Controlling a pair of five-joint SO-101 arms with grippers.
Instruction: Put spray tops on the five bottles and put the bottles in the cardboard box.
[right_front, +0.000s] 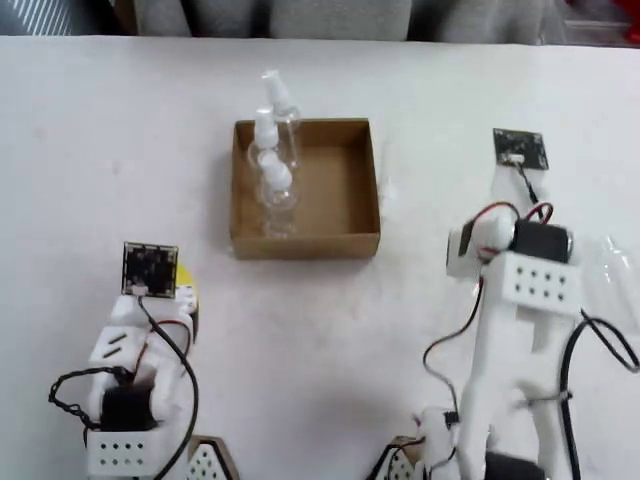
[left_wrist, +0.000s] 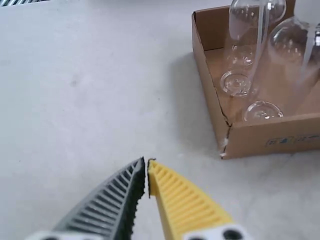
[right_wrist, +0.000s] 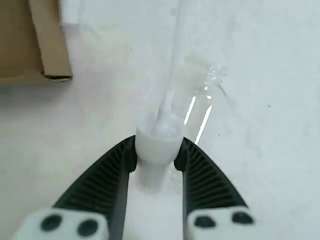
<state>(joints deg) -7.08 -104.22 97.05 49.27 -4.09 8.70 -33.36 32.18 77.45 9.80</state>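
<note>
High cam top-down; wrist cams low, close; all share cardboard box (right_front: 305, 243).

- Right arm (right_front: 505, 340): white shell, black motor, red and black cables.
- Left gripper (left_wrist: 146, 167): ribbed, grey and yellow halves.
- Right gripper (right_wrist: 155, 150): ribbed black, white base.

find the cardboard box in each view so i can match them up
High view: cardboard box mid-table, beyond both arms.
Left wrist view: its wall past the left gripper, toward the yellow finger.
Right wrist view: one corner, past the right gripper holding a spray top.
Shared landmark: the white table.
</note>
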